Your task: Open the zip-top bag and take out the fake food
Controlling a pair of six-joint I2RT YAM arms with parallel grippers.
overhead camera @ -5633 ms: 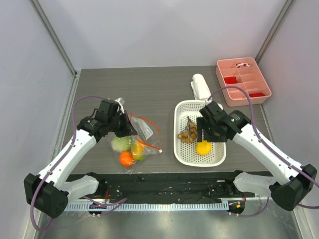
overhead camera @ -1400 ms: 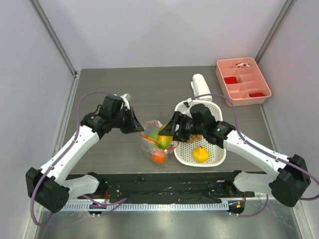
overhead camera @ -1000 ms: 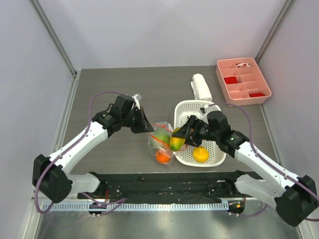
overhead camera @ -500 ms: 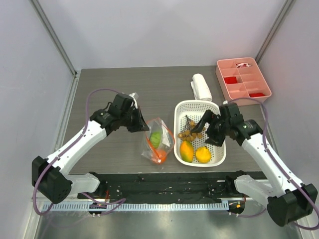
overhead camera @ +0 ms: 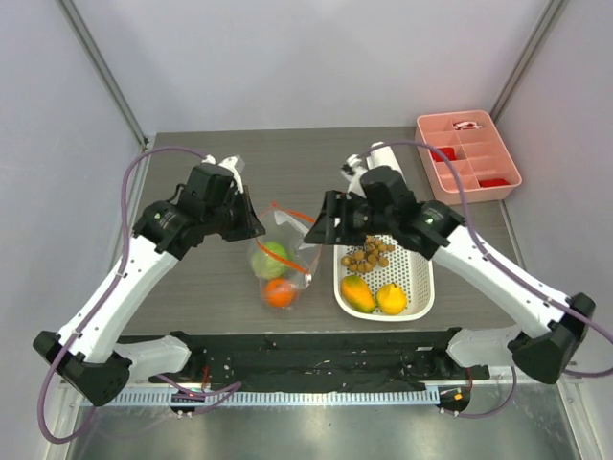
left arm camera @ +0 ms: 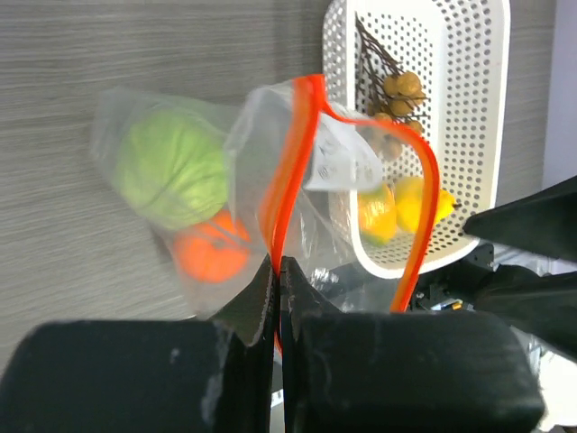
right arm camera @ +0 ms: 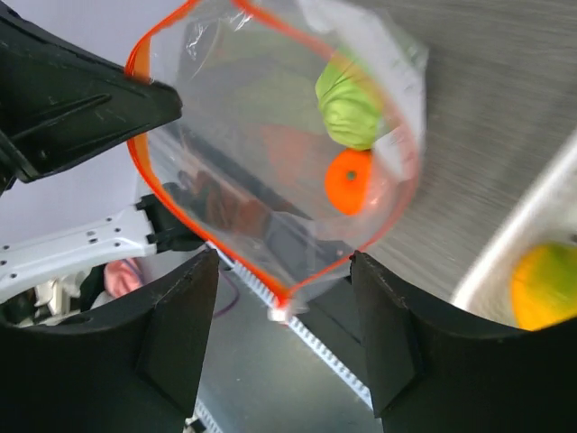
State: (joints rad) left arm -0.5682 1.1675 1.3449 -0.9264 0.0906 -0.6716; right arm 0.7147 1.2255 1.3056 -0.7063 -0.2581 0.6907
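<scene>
The clear zip-top bag (overhead camera: 278, 251) with an orange-red zip strip hangs open over the table, holding a green cabbage (overhead camera: 270, 259) and an orange (overhead camera: 280, 293). My left gripper (left arm camera: 278, 263) is shut on the bag's zip strip (left arm camera: 293, 153) at its left side. My right gripper (overhead camera: 321, 225) is open and empty at the bag's right edge; in the right wrist view the bag's mouth (right arm camera: 270, 180) sits between its fingers (right arm camera: 180, 334). The white basket (overhead camera: 419, 278) holds brown grapes (overhead camera: 367, 256), a mango (overhead camera: 357, 293) and a yellow lemon (overhead camera: 391, 299).
A pink compartment tray (overhead camera: 466, 156) stands at the back right. A white roll (overhead camera: 381, 156) lies behind the basket, partly hidden by my right arm. Grey walls close the table on the left, right and back.
The mango went from the bag into the basket. My right gripper has swung back from the basket to the bag's right edge. My left gripper has lifted the bag.
</scene>
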